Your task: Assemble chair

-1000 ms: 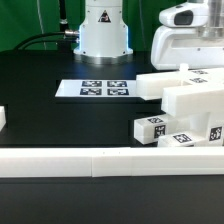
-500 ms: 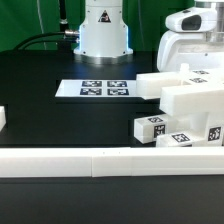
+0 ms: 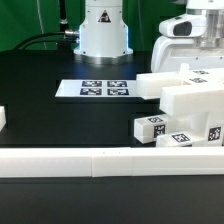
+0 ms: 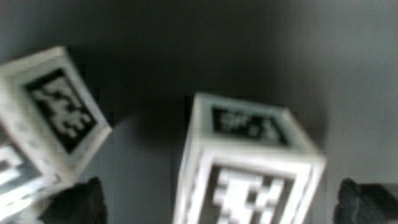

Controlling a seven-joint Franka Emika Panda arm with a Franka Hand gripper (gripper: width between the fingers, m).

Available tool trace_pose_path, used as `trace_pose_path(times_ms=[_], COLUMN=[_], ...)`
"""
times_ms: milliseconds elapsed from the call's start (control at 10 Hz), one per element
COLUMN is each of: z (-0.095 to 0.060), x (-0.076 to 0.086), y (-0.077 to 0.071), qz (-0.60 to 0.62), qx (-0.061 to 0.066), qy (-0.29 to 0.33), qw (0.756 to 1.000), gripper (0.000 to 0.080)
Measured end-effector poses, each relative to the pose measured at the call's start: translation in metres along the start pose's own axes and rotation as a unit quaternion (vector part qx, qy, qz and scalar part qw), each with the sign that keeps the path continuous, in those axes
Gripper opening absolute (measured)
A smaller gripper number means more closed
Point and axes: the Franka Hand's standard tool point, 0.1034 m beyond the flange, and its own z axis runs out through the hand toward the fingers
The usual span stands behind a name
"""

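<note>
- Plainly, the gripper (image 4: 222, 200) stands with its jaws wide apart and holds nothing; in the wrist view its dark fingertips (image 4: 80, 200) show on either side of a tagged square post (image 4: 249, 150), seemingly above it and apart from it.
- Just beside that post lies a second tagged piece (image 4: 54, 100), tilted; which chair part it is I cannot tell.
- From the exterior view, the arm hangs over the far side of the chair parts, which are gathered at the exterior view's right: large white slabs (image 3: 190, 100) behind, short tagged posts (image 3: 150, 127) in front.
- Several of these parts look joined together, though the slabs overlap and may hide a joint, so I judge the assembly well under way, with some joints already made.
- The step in hand appears to be picking a post.
- Farther out lie the marker board (image 3: 105, 88), the long white rail (image 3: 90, 160) along the front, and a small white piece (image 3: 3, 118) at the exterior view's left edge.
</note>
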Motion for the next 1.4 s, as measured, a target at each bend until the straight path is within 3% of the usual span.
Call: trace_pose_path(times_ms=[800, 900, 1000, 1100, 1200, 1400], z=[0.011, 0.011, 0.011, 0.012, 0.012, 0.012], x=[-0.01, -0.01, -0.009, -0.009, -0.009, -0.007], y=[-0.004, -0.003, -0.002, -0.001, 0.0, 0.004], qz=[-0.009, -0.009, -0.008, -0.007, -0.007, -0.007], qx=[-0.004, -0.004, -0.004, -0.004, -0.005, -0.005], qy=[-0.007, -0.007, -0.007, -0.007, -0.007, -0.007], qw=[1.0, 1.0, 1.0, 1.0, 1.0, 1.0], gripper=[0.0648, 0.0561, 0.0349, 0.0349, 0.0268, 0.0268])
